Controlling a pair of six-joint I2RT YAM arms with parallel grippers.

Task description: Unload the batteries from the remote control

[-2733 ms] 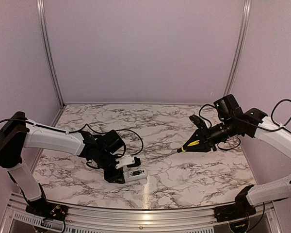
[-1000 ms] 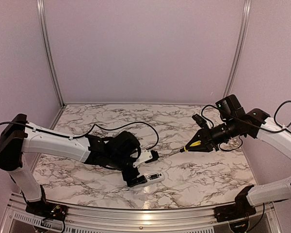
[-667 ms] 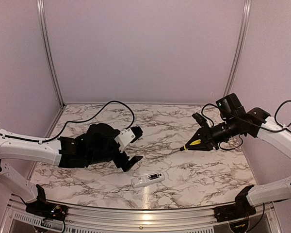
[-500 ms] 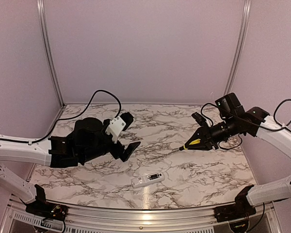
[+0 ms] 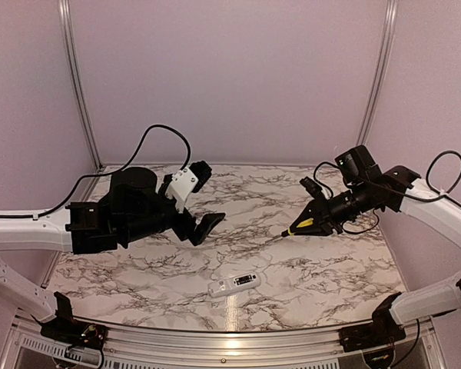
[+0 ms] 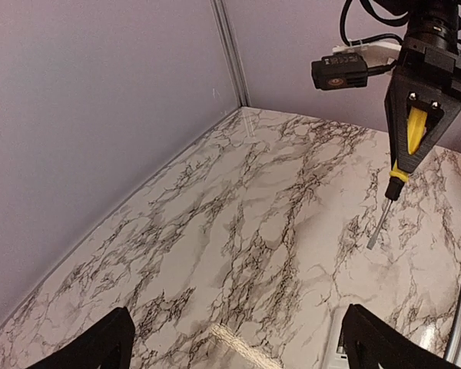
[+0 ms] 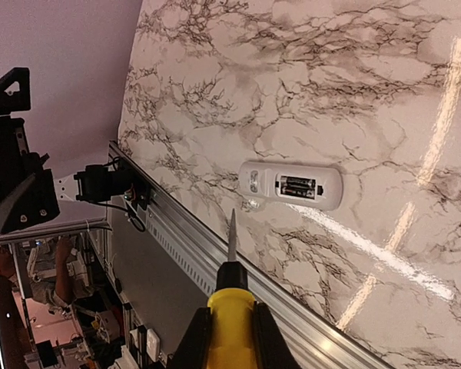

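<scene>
Item 1, remote control: we log it lying flat on the marble table, near the front edge and about midway between the two arms, recessed face up.

Item 2, batteries: we note dark shapes seated in the open recess. We count two of them.

Item 3, left gripper: we record the jaws spread wide with nothing between them. It is raised off the table, behind and to the left of the remote and well apart from it.

Item 4, right gripper: we find it clamped on the handle of a yellow-handled screwdriver. The blade slants down toward the table but is clear of it. In the right wrist view the tip lies just beside the remote's near long edge.

Item 5, surroundings: we list lilac walls, an aluminium rail along the table's front edge, and a black cable looping over the left arm
</scene>
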